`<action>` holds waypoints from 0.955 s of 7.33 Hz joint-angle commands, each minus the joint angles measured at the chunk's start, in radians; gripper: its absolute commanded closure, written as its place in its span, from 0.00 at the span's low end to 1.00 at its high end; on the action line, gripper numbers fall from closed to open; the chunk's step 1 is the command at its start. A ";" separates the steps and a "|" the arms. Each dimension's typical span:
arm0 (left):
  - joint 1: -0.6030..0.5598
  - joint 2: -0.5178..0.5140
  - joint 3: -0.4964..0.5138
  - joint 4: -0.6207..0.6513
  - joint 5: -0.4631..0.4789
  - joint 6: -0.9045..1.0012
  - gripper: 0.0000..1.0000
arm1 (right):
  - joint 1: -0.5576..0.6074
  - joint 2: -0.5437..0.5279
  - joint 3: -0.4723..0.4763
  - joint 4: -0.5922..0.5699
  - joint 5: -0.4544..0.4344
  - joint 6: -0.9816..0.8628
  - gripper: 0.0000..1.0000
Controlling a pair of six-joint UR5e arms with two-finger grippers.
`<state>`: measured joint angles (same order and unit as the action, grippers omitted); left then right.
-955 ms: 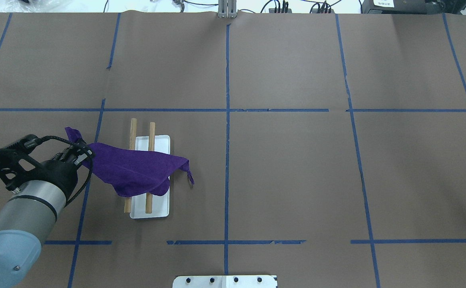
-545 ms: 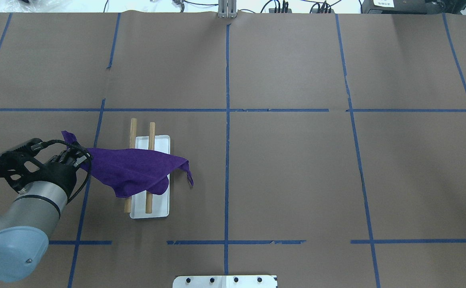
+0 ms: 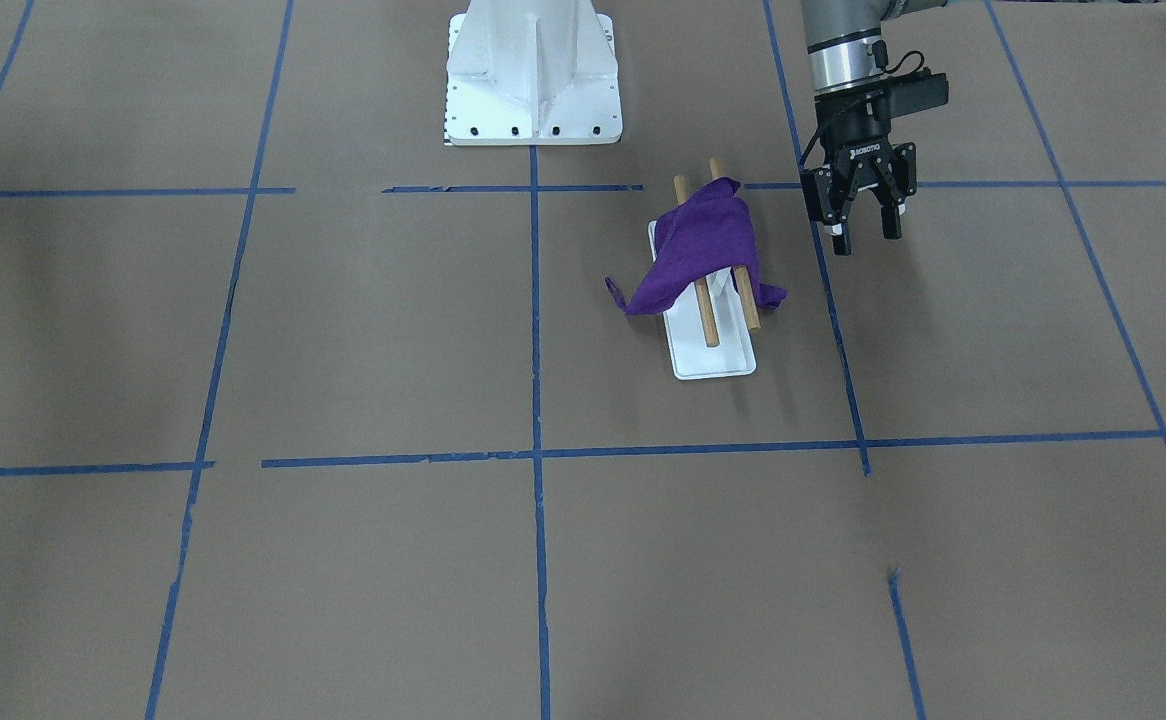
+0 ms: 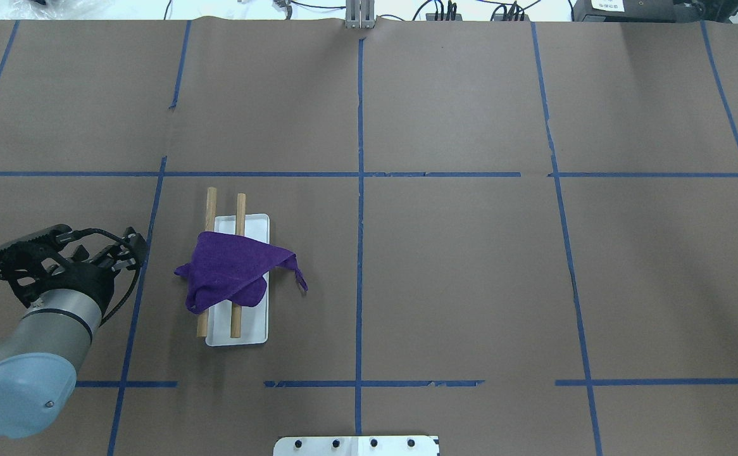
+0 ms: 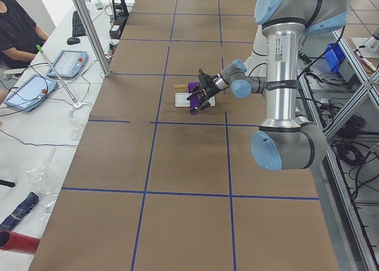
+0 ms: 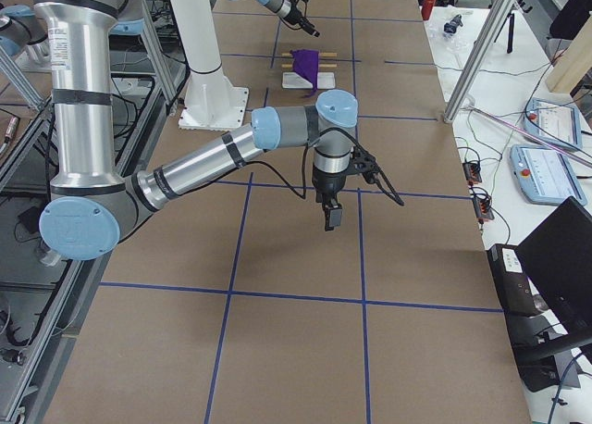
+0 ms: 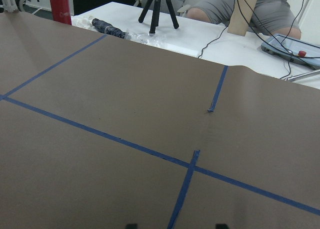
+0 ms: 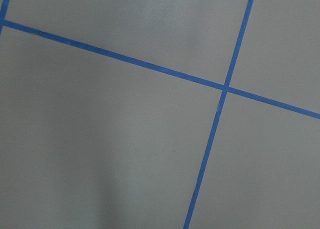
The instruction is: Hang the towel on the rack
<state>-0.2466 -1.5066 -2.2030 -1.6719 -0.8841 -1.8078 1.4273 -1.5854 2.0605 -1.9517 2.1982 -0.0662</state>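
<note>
Spreading apart with nothing between them, the fingers of the left gripper hang above the table, just beside the rack and clear of the towel. White lettering on the gripper body is too small to read. From overhead the left gripper is partly hidden behind its own wrist and cable.

The right gripper appears only in the side view from the robot's right, pointing down over a tape crossing; whether its fingers are apart or together cannot be told.

One purple towel lies draped across the rack's two wooden dowels, covering their middle and part of the white base. One corner trails onto the table on the far side from the left gripper.

A white bolted pedestal is cut off at the frame edge.
</note>
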 commanded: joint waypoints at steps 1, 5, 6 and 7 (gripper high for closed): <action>-0.064 -0.030 -0.033 -0.006 -0.161 0.164 0.00 | 0.028 -0.042 -0.016 0.004 0.044 0.003 0.00; -0.363 -0.107 -0.044 -0.003 -0.554 0.621 0.00 | 0.067 -0.045 -0.025 0.011 0.048 -0.006 0.00; -0.440 -0.107 -0.037 -0.003 -0.631 0.724 0.00 | 0.074 -0.047 -0.036 0.011 0.049 -0.007 0.00; -0.529 -0.110 -0.015 -0.002 -0.762 0.834 0.00 | 0.087 -0.048 -0.060 0.011 0.075 -0.026 0.00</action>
<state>-0.6683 -1.6129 -2.2380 -1.6752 -1.5037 -1.1135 1.4994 -1.6318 2.0243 -1.9406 2.2525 -0.0765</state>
